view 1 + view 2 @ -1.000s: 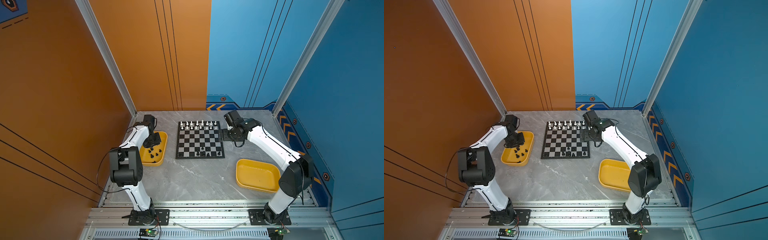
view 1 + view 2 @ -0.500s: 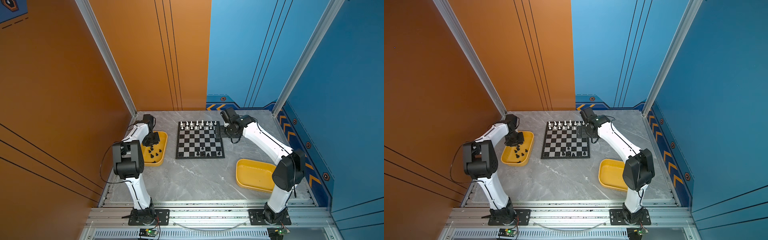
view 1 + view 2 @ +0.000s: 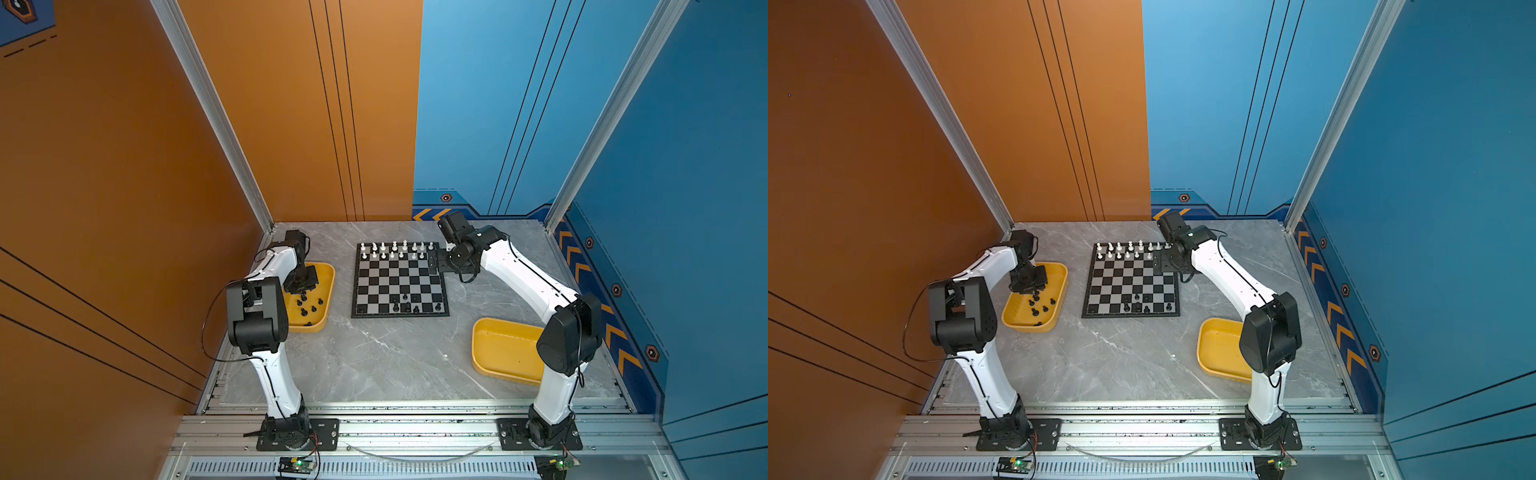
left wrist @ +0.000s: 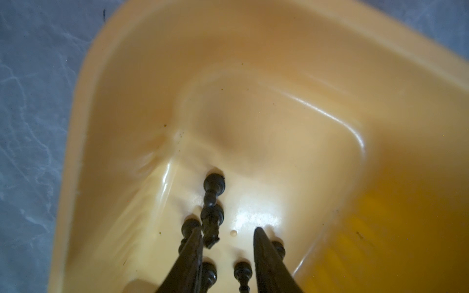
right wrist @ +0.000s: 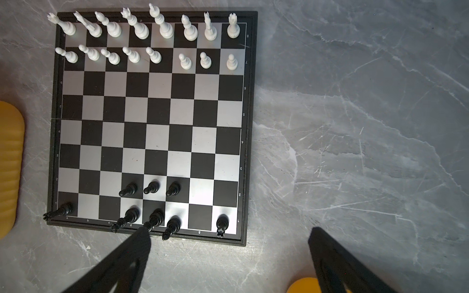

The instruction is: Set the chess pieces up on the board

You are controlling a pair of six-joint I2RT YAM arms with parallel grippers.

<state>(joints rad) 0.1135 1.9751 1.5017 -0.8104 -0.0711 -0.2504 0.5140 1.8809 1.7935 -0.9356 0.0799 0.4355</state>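
The board (image 5: 152,114) is lying in the middle of the bench (image 3: 395,357). The white chessmen (image 5: 162,25) are all standing in place, filling its two far rows. Only eight black chessmen (image 5: 152,187) are standing on the near rows: five on the back rank and three pawns in front. By that count, about three quarters of the job is done and eight black pieces are waiting.

Several loose black pieces (image 3: 309,305) are sitting in the left yellow tray (image 3: 328,282). The left pincer (image 4: 227,229) is reaching down among them, partly spread, with one toppled piece (image 4: 210,228) lying between its fingers against one side, not yet pinched. The right pincer (image 5: 228,232) is hanging spread wide and holding nothing above the board's edge. The right yellow tray (image 3: 498,345) is looking bare.
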